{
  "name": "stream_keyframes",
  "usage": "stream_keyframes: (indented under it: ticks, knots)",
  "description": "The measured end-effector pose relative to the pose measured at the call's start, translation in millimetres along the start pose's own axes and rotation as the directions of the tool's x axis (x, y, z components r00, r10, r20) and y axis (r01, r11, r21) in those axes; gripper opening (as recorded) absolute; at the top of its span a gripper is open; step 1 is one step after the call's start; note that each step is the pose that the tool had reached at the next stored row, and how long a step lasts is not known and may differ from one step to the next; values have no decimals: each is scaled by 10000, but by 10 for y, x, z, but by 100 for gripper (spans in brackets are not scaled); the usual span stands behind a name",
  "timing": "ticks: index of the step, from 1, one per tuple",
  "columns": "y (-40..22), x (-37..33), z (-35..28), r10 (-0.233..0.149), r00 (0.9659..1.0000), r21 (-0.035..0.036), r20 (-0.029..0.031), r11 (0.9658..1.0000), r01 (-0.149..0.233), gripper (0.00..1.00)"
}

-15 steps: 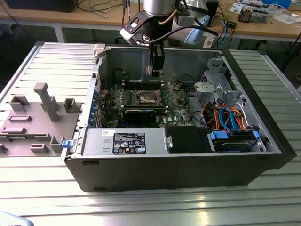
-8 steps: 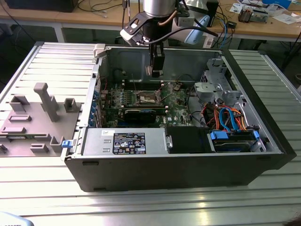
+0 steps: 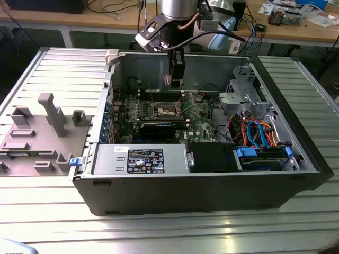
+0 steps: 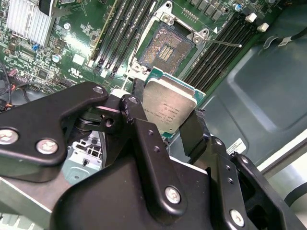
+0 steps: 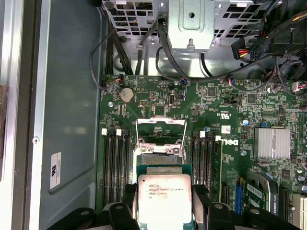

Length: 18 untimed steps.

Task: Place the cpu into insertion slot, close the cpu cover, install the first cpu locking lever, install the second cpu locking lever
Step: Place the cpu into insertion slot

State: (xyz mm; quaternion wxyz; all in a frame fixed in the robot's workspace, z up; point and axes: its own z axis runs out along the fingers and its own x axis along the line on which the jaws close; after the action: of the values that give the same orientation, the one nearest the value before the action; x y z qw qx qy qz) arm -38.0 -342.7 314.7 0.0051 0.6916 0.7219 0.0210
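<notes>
My gripper (image 3: pixel 174 79) hangs inside the open computer case, above the green motherboard (image 3: pixel 198 114). It is shut on the cpu (image 4: pixel 168 106), a flat silvery square with a green edge, held by two opposite sides between black fingers (image 4: pixel 138 103). The insertion slot (image 4: pixel 163 45) lies open on the board beyond the chip, its dark contact field bare. In the first wrist view the cpu (image 5: pixel 164 196) sits just short of the slot (image 5: pixel 160 152). The cpu cover (image 5: pixel 161 128), a thin metal frame, stands raised at the slot's far edge. A thin locking lever (image 4: pixel 223 43) sticks out beside the slot.
Black memory slots (image 5: pixel 115 167) flank the socket on both sides, and a finned heatsink (image 5: pixel 273 143) stands further off. The case holds a power supply (image 3: pixel 137 159) and a drive cage with coloured cables (image 3: pixel 254 132). A grey fixture tray (image 3: pixel 42 132) lies at the exterior view's left.
</notes>
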Motion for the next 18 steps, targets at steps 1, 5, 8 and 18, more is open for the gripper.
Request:
stream_keyframes:
  ticks: [1, 5, 8, 18]
  knots:
    - [0, 0, 1, 0, 10000, 0, 1, 10000, 0, 55]
    - [0, 0, 8, 0, 10000, 0, 0, 10000, 0, 55]
    - [-1, 0, 14, 0, 10000, 0, 0, 10000, 0, 55]
    - [-2, -1, 42, 1, 10000, 0, 0, 10000, -1, 55]
